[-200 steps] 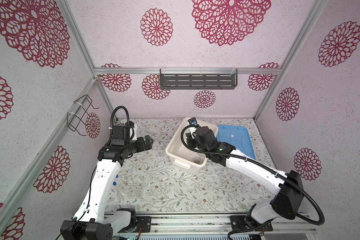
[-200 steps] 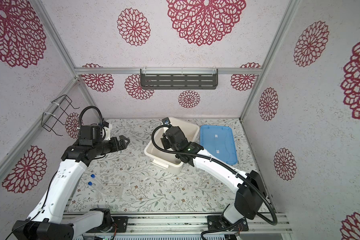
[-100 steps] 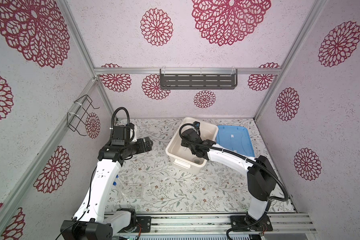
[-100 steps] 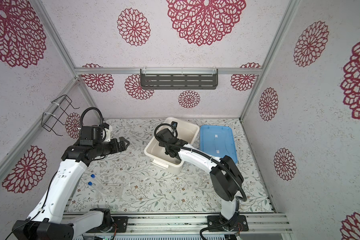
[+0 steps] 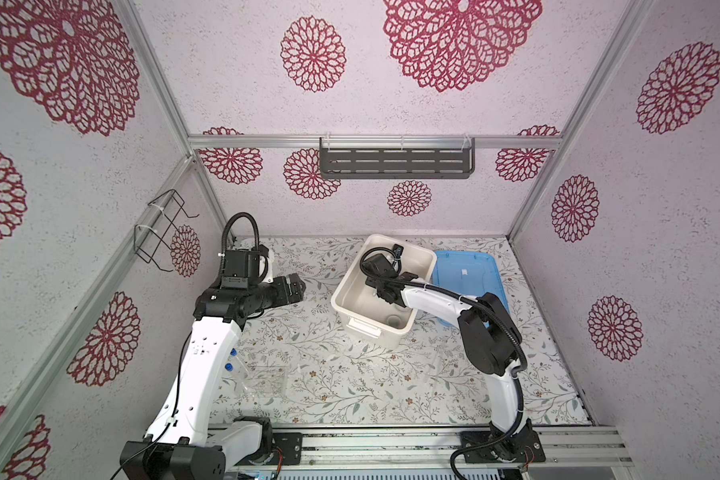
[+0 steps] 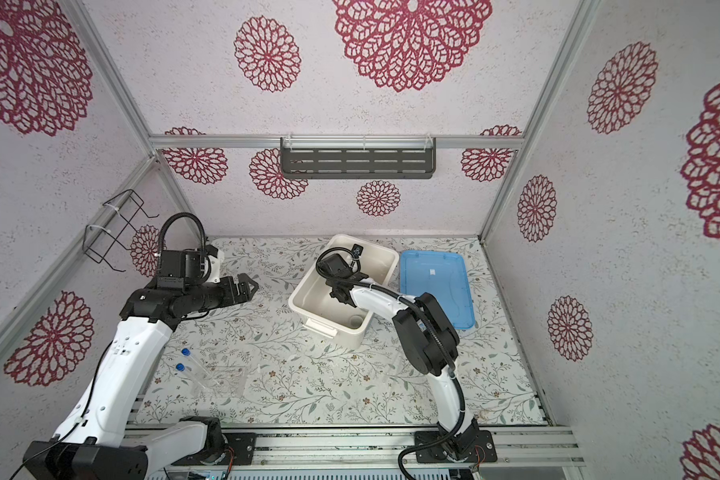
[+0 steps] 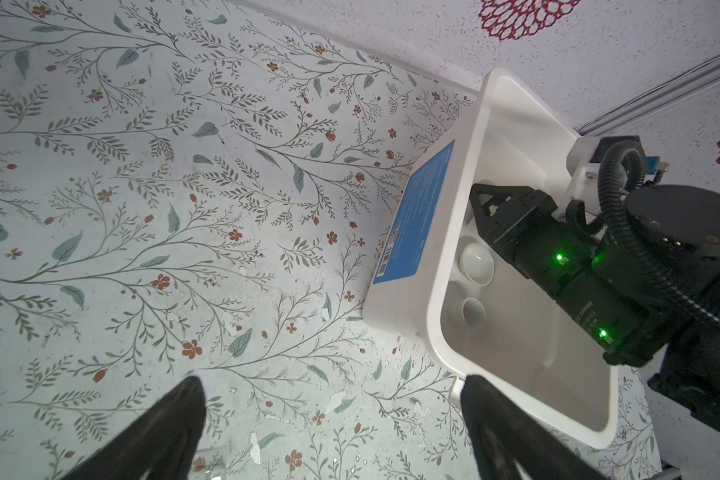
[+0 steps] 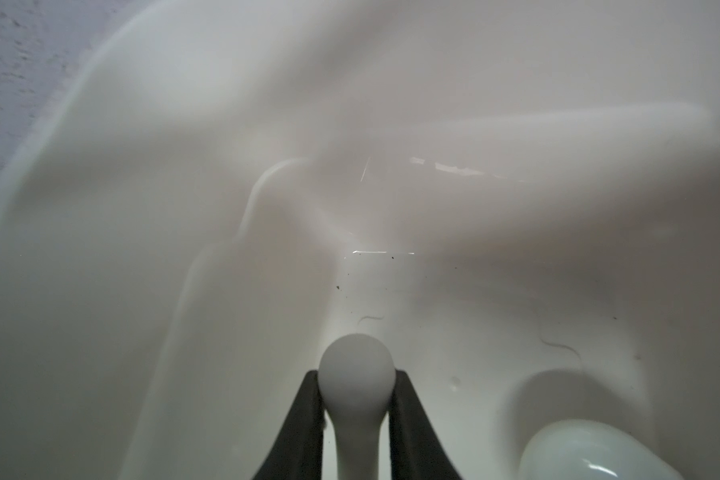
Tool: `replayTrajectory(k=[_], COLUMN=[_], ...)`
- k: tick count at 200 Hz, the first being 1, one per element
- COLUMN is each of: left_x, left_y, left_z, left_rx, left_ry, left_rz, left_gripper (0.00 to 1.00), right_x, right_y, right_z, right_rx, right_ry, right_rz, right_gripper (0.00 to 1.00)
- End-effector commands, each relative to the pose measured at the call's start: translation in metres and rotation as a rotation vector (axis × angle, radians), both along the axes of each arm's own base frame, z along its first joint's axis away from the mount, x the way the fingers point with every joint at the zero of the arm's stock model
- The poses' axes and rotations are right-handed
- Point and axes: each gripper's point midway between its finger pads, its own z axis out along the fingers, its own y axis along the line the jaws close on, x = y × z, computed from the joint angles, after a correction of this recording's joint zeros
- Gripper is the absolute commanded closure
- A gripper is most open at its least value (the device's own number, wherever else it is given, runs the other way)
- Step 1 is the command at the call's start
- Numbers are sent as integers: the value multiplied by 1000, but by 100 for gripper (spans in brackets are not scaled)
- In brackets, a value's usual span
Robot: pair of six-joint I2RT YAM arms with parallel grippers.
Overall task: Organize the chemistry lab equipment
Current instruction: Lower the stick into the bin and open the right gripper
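My right gripper (image 8: pixel 355 373) is down inside the big white tub (image 5: pixel 400 243) and is shut on the round head of the white pestle (image 8: pixel 355 374). A small white bowl (image 8: pixel 578 453) lies close beside it on the tub floor. The left wrist view shows two bowls (image 7: pixel 476 264) (image 7: pixel 473 311) in the tub. My left gripper (image 5: pixel 298 286) (image 7: pixel 333 386) hangs open and empty over the table, left of the tub. Two blue-capped clear tubes (image 6: pixel 186 352) (image 6: pixel 180 367) lie at the front left, by the clear rack (image 6: pixel 225 376).
A flat blue lid (image 5: pixel 470 274) lies to the right of the tub, partly under my right arm. A dark slotted shelf (image 5: pixel 395 162) hangs on the back wall. A wire basket (image 5: pixel 163 228) hangs on the left wall.
My right arm has folded down and its wrist has sunk deeper into the tub, still holding the pestle. My left gripper has barely moved.
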Motion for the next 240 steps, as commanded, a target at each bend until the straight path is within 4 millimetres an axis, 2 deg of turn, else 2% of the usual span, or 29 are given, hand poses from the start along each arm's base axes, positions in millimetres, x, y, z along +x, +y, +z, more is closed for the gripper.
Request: replayTrajectory(k=[1, 25, 53, 76, 101, 123, 138, 157, 205, 225, 240], left_x=[-8, -14, -21, -25, -30, -35, -37, -39, -49, -51, -51], left_y=[0, 0, 7, 17, 19, 22, 23, 24, 33, 37, 49], left_z=[9, 9, 8, 11, 18, 20, 20, 21, 15, 17, 21], left_rx=[11, 10, 44, 88, 99, 115, 123, 129, 186, 204, 238], left_ry=[-21, -16, -9, -11, -26, -29, -29, -23, 22, 30, 25], left_rz=[-11, -12, 9, 44, 43, 45, 46, 47, 57, 71, 129], left_gripper=[0, 0, 0, 1, 1, 1, 2, 2, 3, 3, 3], right_x=[18, 24, 31, 37, 38, 40, 42, 43, 39, 31, 22], right_y=[7, 7, 3, 13, 8, 3, 1, 2, -1, -3, -5], right_z=[15, 7, -8, -26, -48, -54, -55, -52, -9, 12, 30], right_rx=[60, 31, 103, 161, 190, 150, 143, 145, 153, 174, 206], right_ry=[-71, -99, -83, -39, 16, 35, 38, 43, 13, 11, -1], right_rz=[-19, -17, -63, -39, -76, -91, -92, -67, -31, -19, -6], right_gripper=[88, 88, 88, 87, 82, 78, 72, 60, 54, 50, 49])
